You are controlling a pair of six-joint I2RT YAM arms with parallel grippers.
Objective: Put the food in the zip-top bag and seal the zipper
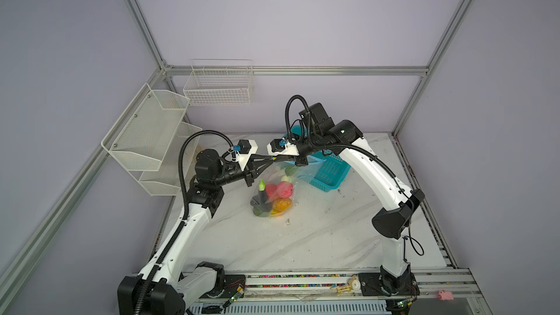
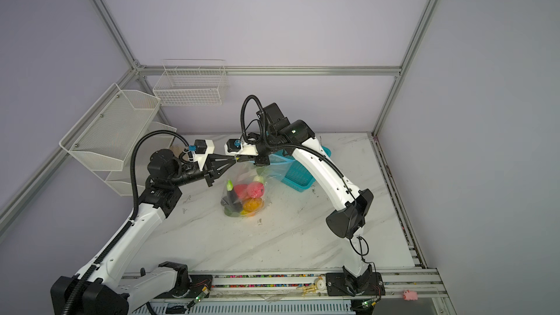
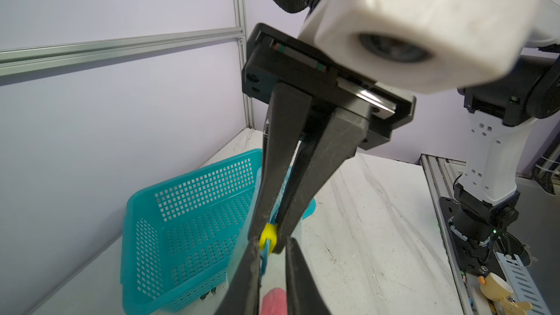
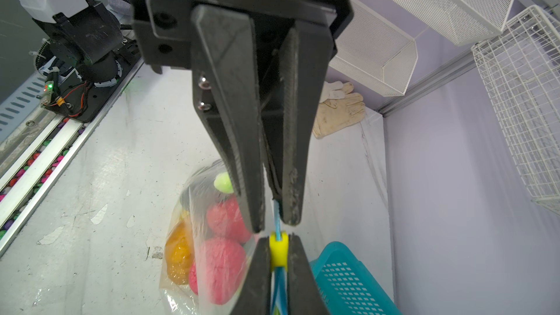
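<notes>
Zip-top bag (image 1: 299,175) of clear, crinkly plastic, one in all, sits near the middle of the single white marble-patterned table (image 1: 303,243). Its bottom rests on the table and its top edge is lifted up to where the grippers meet.

Counted from the largest:
- two white-and-black arms, left (image 1: 188,228) and right (image 1: 372,171)
- one white mesh shelf with two tiers (image 1: 145,134)
- one white wire wall basket (image 1: 218,86)
- one teal perforated plastic basket (image 1: 330,174)

Inside the bag, the food that shows in both top views:
- two pink-red pieces (image 1: 285,190) (image 1: 270,190)
- one orange (image 1: 281,204)
- one dark eggplant (image 1: 261,199)
- a pale piece (image 1: 285,178)
- something green at the bottom (image 1: 258,213)

Anything beneath these is hidden.

One thin light-blue zipper strip (image 4: 276,213) carries one small yellow slider tab (image 4: 278,250).

The right gripper (image 3: 268,242) is clamped on that yellow slider tab, with its black fingers (image 4: 257,280) pressed against both sides. The left gripper (image 4: 274,225) sits tip to tip with it. Its fingers (image 4: 239,146) are a narrow gap apart with the zipper strip between them, just beside the slider, and they do not visibly pinch it.

The teal basket is just behind the bag on the right arm's side. Bag film overlaps the basket's near rim in both top views, and whether the two touch cannot be told. Bare table lies in front of the bag and to both sides, out to the front rail. The back wall is close behind the basket.
</notes>
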